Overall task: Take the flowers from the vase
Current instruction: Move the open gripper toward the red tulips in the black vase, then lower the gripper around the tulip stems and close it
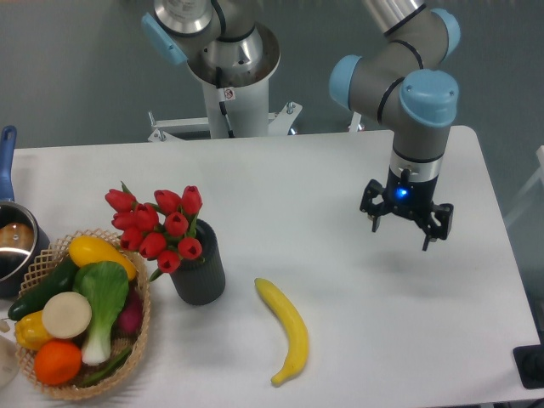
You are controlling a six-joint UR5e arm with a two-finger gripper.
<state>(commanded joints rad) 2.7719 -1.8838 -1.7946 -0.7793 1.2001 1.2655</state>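
We see the blue-handled metal pot (12,242) cut off at the table's left edge. Red tulip flowers (157,224) sit in the ribbed black vase (201,274); the black two-finger gripper (405,223) hangs spread near the right edge.

The arm (399,76) is made of round grey metal tubes, and pale blue caps are seen at the joints. A small blue light is lit on the black wrist, just above the gripper (405,223). The gripper is black, with thin fingers. A wide silver base (228,64) is seen at the back, where a small red and white sticker is stuck.
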